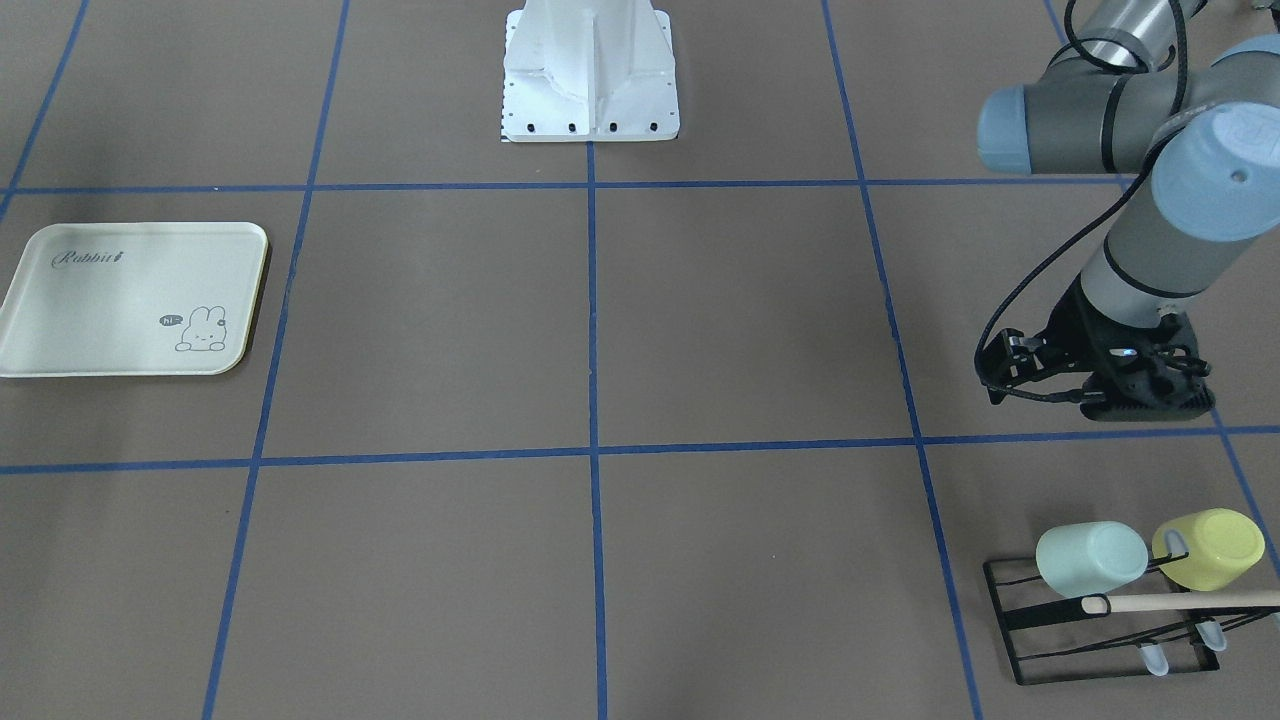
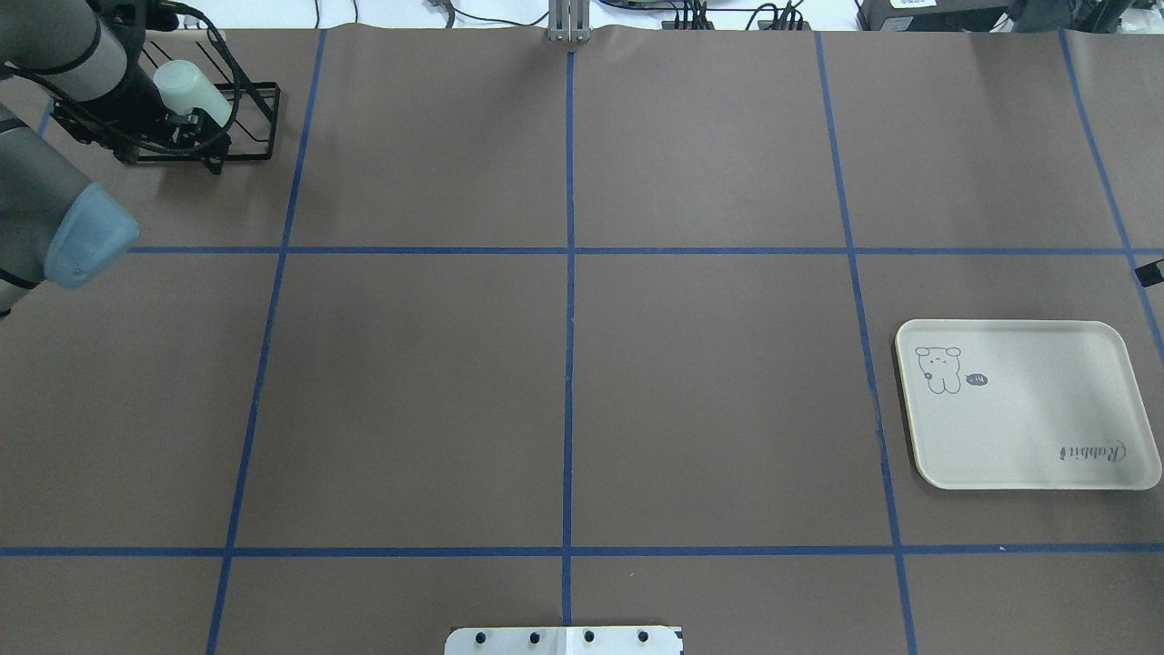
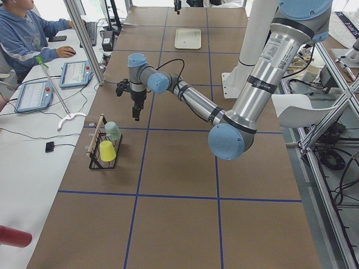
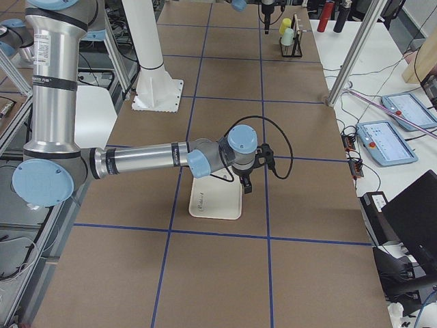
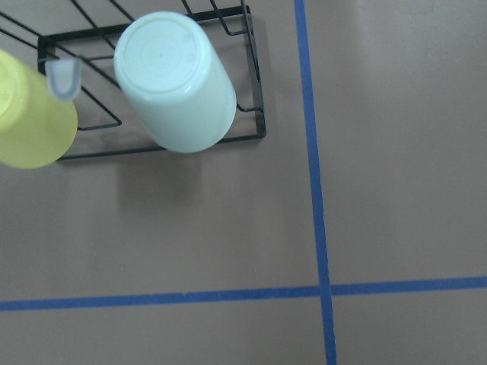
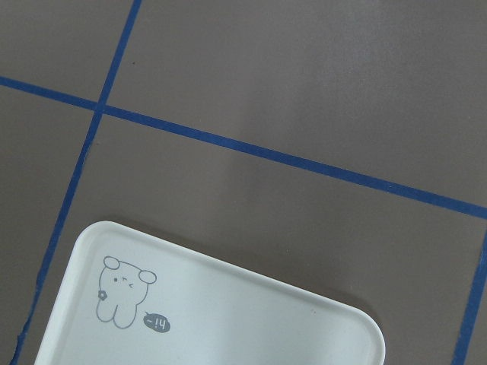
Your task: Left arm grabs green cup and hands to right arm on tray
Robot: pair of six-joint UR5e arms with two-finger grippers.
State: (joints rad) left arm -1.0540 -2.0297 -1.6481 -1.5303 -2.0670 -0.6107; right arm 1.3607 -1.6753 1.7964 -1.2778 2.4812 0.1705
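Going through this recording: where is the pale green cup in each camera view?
Front-facing: green cup lower right, on the black wire rack, beside the yellow cup.
Overhead: top left corner.
Exterior left: left of centre.
Exterior right: top edge, right of centre.
Left wrist: upper left, base towards the camera.
Right wrist: not in it.
Shared landmark: the rack that holds it.

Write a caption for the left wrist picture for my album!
The green cup and a yellow cup rest bottom-up, side by side, on a black wire rack.
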